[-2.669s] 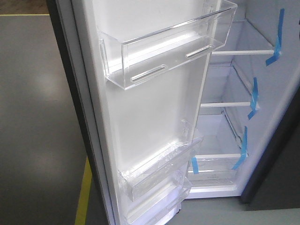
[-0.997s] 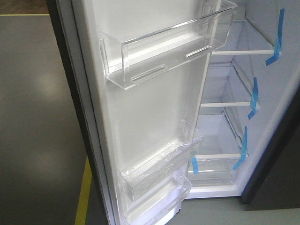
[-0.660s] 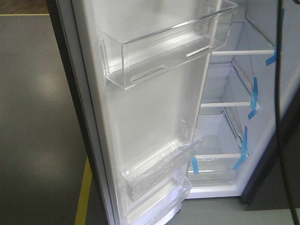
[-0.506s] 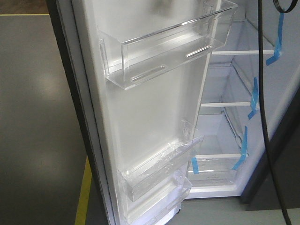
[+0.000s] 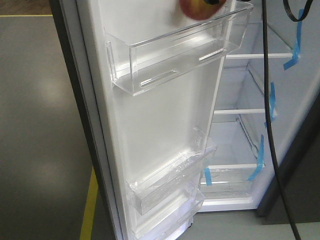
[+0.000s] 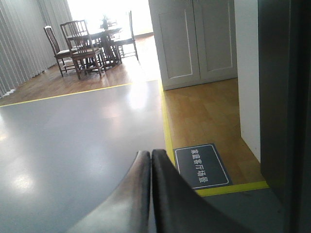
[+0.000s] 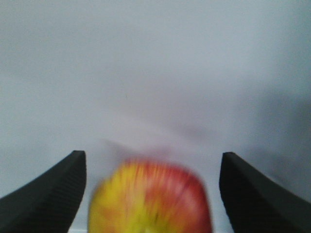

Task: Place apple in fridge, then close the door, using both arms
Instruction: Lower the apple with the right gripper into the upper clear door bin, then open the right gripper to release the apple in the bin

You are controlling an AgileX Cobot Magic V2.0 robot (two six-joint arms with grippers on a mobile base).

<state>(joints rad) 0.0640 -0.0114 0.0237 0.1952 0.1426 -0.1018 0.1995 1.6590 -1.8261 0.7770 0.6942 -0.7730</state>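
**Right wrist view: apple loose between wide-set fingers**

Right wrist view has the apple [image 7: 150, 199] low in the gap of the right gripper [image 7: 151, 154]. It is blurred, and bare white shows between it and each of the fingers [image 7: 53, 187]. They stand far apart and touch nothing I can see. Whether anything lower down bears the apple is out of frame.

Front view places it at the top edge, before the white inner face of the open door [image 5: 160, 115]. It is just above the upper bin [image 5: 175, 55] and not yet over any shelf [image 5: 257, 56] of the fridge [image 5: 240, 145]. A black cable [image 5: 264, 65] hangs across the opening. The wrist view shows none of that, only blank white. The front view in turn hides the fingers.

Left wrist view alone shows the left gripper [image 6: 149, 153], its two tips pressed together on nothing, over grey floor [image 6: 73, 145].

The apple should be firm and fairly light, but it is glossy and round. It is likely to slip from a shallow pinch, to roll once set down, and to bruise if dropped. It is best held across its widest part, pads on opposite sides, with a modest squeeze.
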